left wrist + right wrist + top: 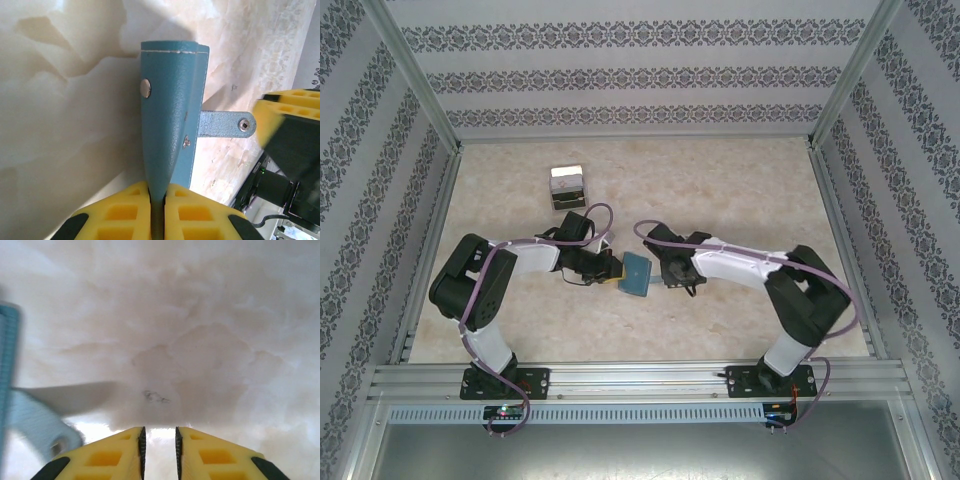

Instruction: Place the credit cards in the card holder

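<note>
Left claw (157, 192) clamped tight on near edge of teal wallet (170, 115), holding it edge-on. Wallet sits mid-table (740, 190), between both claws. Strap tab (227, 124) with snap sticks out sideways toward right claw (159, 435). Right claw narrow, slim gap, nothing between fingers, just beside wallet. Small dark-and-white box (567, 186) well apart, farther back.

Grained leathery card holder (167, 115), smooth marbled table (60, 125)
</note>
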Controlling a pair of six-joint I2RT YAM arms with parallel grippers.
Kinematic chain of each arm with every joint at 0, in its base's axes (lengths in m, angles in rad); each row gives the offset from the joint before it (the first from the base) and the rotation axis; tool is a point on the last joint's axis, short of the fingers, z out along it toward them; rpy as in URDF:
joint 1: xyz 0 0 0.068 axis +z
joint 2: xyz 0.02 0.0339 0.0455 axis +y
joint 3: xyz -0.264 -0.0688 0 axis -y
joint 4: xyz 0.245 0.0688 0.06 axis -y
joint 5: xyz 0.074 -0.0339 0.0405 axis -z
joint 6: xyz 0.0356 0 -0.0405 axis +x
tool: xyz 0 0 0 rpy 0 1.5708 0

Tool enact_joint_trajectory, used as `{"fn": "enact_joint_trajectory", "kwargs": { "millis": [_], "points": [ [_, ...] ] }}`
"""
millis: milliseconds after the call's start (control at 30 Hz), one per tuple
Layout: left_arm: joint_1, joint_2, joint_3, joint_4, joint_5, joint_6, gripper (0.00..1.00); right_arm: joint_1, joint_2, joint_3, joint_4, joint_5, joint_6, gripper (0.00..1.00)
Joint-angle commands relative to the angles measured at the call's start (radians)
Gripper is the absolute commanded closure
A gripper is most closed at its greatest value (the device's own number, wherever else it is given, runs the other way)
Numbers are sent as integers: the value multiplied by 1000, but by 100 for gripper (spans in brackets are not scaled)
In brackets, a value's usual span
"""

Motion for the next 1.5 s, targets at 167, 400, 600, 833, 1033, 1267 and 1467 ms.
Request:
{"fn": "enact_joint_trajectory", "kwargs": {
  "millis": [167,400,600,833,1033,1267,1467],
  "points": [
    [9,-40,-4,-10,-6,18,89,5,-20,98,135,-218,8,86],
    [9,-43,-10,-2,-15,14,89,6,111,74,122,-229,52,90],
    [9,-43,-19,-4,-18,17,88,-27,136,-8,122,-199,41,90],
    [9,-72,-26,-19,-46,12,69,-31,122,8,118,-226,-15,84],
    [11,-263,-1,-127,-271,25,39,-40,-17,46,159,-212,-59,64],
    [138,-405,108,-281,-520,61,4,-80,-126,47,242,-171,-82,47],
    [356,-212,302,-295,-434,54,1,-107,-123,56,322,-221,-85,27]
  ]
}}
